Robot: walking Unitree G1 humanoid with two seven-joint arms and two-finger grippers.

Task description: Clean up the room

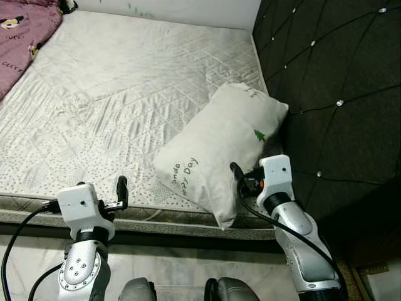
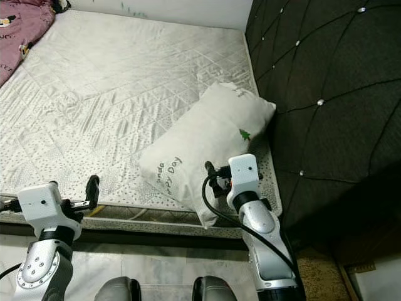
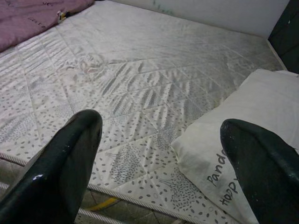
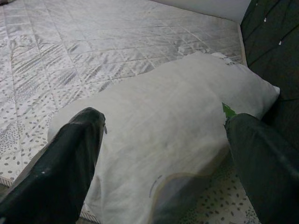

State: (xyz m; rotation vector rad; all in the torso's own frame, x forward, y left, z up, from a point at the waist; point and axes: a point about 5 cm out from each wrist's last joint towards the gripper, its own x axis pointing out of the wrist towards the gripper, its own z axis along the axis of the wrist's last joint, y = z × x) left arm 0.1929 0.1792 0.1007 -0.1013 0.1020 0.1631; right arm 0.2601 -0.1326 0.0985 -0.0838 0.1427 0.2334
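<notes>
A white pillow [image 1: 219, 150] with a small green tree and dark lettering lies slanted on the quilted mattress [image 1: 125, 81], its far end close to the headboard. One near corner hangs over the mattress's front edge. My right gripper [image 4: 164, 119] is open, at the pillow's right side near its near end, with its left finger over the pillow. My left gripper [image 3: 161, 125] is also open and holds nothing. It hovers at the mattress's front edge, left of the pillow [image 3: 243, 140].
A dark tufted headboard [image 1: 338, 75] rises along the right side. A purple blanket [image 1: 22, 34] lies bunched at the mattress's far left corner. Pale floor [image 1: 188, 263] runs below the bed's front edge, and a white wall stands behind the bed.
</notes>
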